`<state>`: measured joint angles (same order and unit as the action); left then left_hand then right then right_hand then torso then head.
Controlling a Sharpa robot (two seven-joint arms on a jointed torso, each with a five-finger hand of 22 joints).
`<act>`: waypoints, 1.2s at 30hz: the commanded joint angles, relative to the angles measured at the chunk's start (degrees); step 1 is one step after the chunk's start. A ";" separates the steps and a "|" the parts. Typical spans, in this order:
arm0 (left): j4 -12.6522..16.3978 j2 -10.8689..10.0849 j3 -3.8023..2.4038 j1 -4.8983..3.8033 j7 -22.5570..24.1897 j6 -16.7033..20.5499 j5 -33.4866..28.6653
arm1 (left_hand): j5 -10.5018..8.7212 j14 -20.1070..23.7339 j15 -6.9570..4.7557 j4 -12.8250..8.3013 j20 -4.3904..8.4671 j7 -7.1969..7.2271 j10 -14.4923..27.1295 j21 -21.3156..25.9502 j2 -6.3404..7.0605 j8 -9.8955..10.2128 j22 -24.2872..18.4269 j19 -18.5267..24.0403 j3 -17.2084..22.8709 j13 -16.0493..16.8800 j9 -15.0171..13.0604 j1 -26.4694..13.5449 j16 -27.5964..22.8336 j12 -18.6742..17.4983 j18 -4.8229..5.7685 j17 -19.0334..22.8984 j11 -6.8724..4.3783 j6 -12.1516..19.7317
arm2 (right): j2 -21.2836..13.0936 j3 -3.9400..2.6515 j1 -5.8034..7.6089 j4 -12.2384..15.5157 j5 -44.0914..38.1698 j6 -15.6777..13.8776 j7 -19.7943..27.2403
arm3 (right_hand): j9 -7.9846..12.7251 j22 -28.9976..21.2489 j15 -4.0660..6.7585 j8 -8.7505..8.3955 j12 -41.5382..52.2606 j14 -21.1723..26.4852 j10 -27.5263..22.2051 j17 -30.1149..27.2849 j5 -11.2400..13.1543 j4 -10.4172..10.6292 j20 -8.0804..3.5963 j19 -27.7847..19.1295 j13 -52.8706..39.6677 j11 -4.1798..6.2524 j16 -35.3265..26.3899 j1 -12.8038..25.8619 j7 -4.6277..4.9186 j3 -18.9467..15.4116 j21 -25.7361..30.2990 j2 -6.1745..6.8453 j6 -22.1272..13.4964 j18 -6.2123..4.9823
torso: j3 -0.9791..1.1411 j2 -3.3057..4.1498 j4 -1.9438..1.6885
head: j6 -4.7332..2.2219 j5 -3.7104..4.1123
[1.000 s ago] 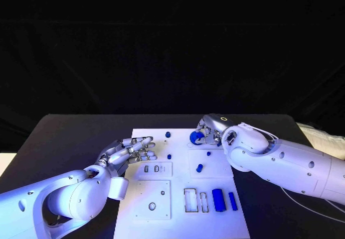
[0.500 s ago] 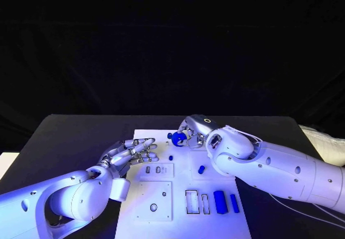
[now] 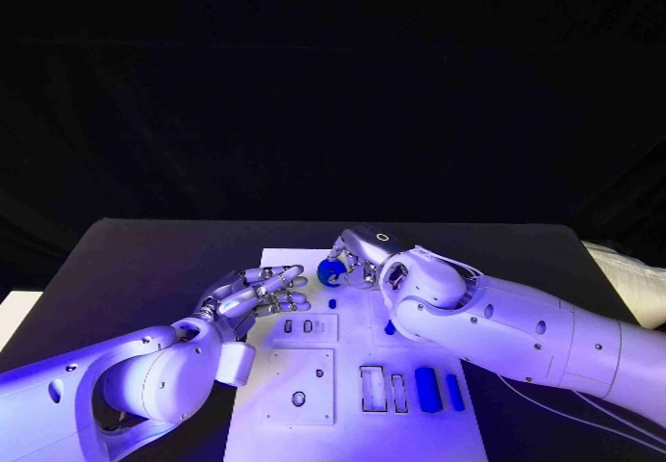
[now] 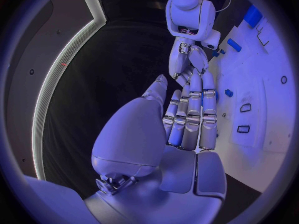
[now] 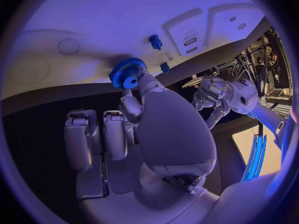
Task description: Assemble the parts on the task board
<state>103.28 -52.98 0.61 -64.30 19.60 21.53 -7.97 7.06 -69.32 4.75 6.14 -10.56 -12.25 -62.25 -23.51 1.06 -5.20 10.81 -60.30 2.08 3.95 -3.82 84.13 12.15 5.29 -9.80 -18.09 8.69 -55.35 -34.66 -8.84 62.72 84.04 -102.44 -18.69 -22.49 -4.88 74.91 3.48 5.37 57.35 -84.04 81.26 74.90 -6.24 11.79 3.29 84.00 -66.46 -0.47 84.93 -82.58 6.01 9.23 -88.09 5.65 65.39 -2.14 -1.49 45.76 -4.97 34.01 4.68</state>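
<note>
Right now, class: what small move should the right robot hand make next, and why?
Probably lower the blue gear toward the task board. The right robot hand pinches it just above the board's far left corner, not yet seated; the left robot hand hovers open nearby.

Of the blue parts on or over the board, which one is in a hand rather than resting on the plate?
The toothed blue gear, pinched by the right hand above the task board; the other blue pieces lie or stand on the board untouched.

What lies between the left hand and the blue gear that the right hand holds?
In the head view, only bare task board separates the left hand from the blue gear held by the right hand.
</note>
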 commanded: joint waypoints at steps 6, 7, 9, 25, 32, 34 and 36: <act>0.14 -0.04 -0.03 -0.05 -0.06 -1.19 -0.05 | -0.11 0.41 0.09 -0.14 -0.06 -0.15 -0.08 -0.37 -0.34 0.24 0.10 0.47 0.00 -0.08 0.05 0.13 -0.23 -0.24 -0.51 -0.09 -0.01 0.16 | 1.43 0.10 0.01 -1.70 0.33 0.72 0.92 | 0.10 10.50 -0.30 -0.56 -0.84 -4.06 -0.43 5.58 -0.02 -0.14 -0.05 2.76 0.51 -0.17 -0.29 -0.67 -0.36 0.67 -0.12 -0.90 -0.16 1.05 | -0.01 -0.05 0.06 | 0.43 -0.14; 0.16 -0.04 -0.03 -0.05 -0.07 -1.21 -0.05 | -0.11 0.41 0.09 -0.14 -0.06 -0.15 -0.08 -0.37 -0.34 0.24 0.10 0.47 0.00 -0.08 0.05 0.13 -0.23 -0.24 -0.51 -0.09 -0.01 0.16 | 1.60 0.11 0.01 -1.83 0.38 0.88 0.97 | 0.13 10.46 -0.33 -0.64 -0.90 -4.05 -0.45 5.52 0.01 -0.14 -0.02 2.73 0.52 -0.20 -0.33 -0.60 -0.31 0.72 -0.10 -0.83 -0.25 1.04 | 0.01 -0.04 0.05 | 0.49 -0.21; 0.21 -0.06 -0.03 -0.05 -0.11 -1.24 -0.05 | -0.11 0.41 0.09 -0.14 -0.06 -0.15 -0.08 -0.37 -0.34 0.24 0.10 0.47 0.00 -0.08 0.05 0.13 -0.23 -0.24 -0.51 -0.09 -0.01 0.16 | 1.94 0.13 -0.01 -2.04 0.45 1.10 1.08 | 0.22 10.41 -0.41 -0.90 -0.91 -4.05 -0.46 5.53 0.07 -0.14 0.05 2.69 0.45 -0.31 -0.34 -0.42 -0.17 0.87 -0.08 -0.66 -0.53 1.03 | 0.08 0.05 0.10 | 0.54 -0.40; 0.18 -0.11 -0.03 -0.05 -0.31 -1.35 -0.05 | -0.12 0.42 0.11 -0.09 -0.08 -0.17 -0.07 -0.40 -0.43 0.27 0.12 0.53 0.00 -0.09 0.05 -0.02 -0.28 -0.30 -0.50 -0.18 0.00 0.19 | 2.24 0.18 -0.02 -2.64 1.40 0.28 1.03 | 1.25 9.30 -2.04 -1.94 -4.42 -3.76 -1.73 4.24 2.63 0.45 1.54 1.84 1.95 -2.21 -1.27 1.88 1.98 1.29 0.43 2.20 -9.68 0.76 | 0.04 -0.02 0.14 | 0.77 -0.37; 0.16 -0.12 -0.03 -0.05 -0.40 -1.37 -0.05 | -0.12 0.43 0.12 -0.08 -0.08 -0.17 -0.06 -0.41 -0.45 0.28 0.13 0.54 0.00 -0.09 0.05 -0.05 -0.29 -0.31 -0.50 -0.20 0.01 0.19 | 2.04 0.24 -0.01 -2.89 2.85 1.08 1.02 | 1.03 9.08 -2.31 -1.65 -4.56 -3.72 -1.74 4.07 0.43 3.73 1.93 1.67 1.68 -2.46 -1.45 5.20 2.12 -0.01 0.56 2.72 -10.01 0.69 | 0.04 -0.01 0.10 | 0.73 -0.31; 0.13 -0.12 -0.03 -0.05 -0.41 -1.36 -0.05 | -0.12 0.43 0.12 -0.08 -0.08 -0.17 -0.06 -0.42 -0.45 0.29 0.13 0.55 0.00 -0.09 0.05 -0.07 -0.30 -0.32 -0.50 -0.21 0.01 0.20 | 1.84 0.25 -0.01 -2.77 3.33 0.99 1.10 | 0.96 9.14 -2.28 -1.55 -4.34 -3.75 -1.65 4.16 -0.58 4.38 1.94 1.71 1.45 -2.41 -1.40 5.74 2.04 -0.10 0.54 2.32 -9.59 0.70 | 0.07 -0.03 0.10 | 0.73 -0.27; 0.11 -0.14 -0.03 -0.05 -0.41 -1.36 -0.05 | -0.12 0.43 0.12 -0.08 -0.08 -0.17 -0.06 -0.42 -0.45 0.29 0.13 0.55 0.00 -0.09 0.05 -0.07 -0.30 -0.32 -0.50 -0.21 0.01 0.20 | 1.64 0.26 -0.01 -2.66 3.73 0.89 1.27 | 0.91 9.21 -2.24 -1.46 -4.15 -3.78 -1.58 4.28 -0.99 4.49 1.92 1.77 1.27 -2.34 -1.33 5.81 1.95 -0.07 0.52 2.09 -9.22 0.72 | 0.10 -0.04 0.12 | 0.73 -0.22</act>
<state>103.31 -53.16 0.61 -64.30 19.11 21.41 -7.97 7.06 -69.32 4.75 6.14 -10.77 -12.25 -62.25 -23.74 1.05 -5.20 10.85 -60.09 2.08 3.96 -3.82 84.13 12.15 5.29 -9.80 -18.21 8.69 -55.35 -32.90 -8.59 62.72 81.21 -99.83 -18.33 -21.66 -3.91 74.95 1.42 3.56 52.91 -84.02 79.60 74.93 -7.02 15.98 4.95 84.00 -65.11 -2.53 83.78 -77.13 7.91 9.10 -87.87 7.92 55.72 -2.15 -1.46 45.73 -4.83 34.74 4.39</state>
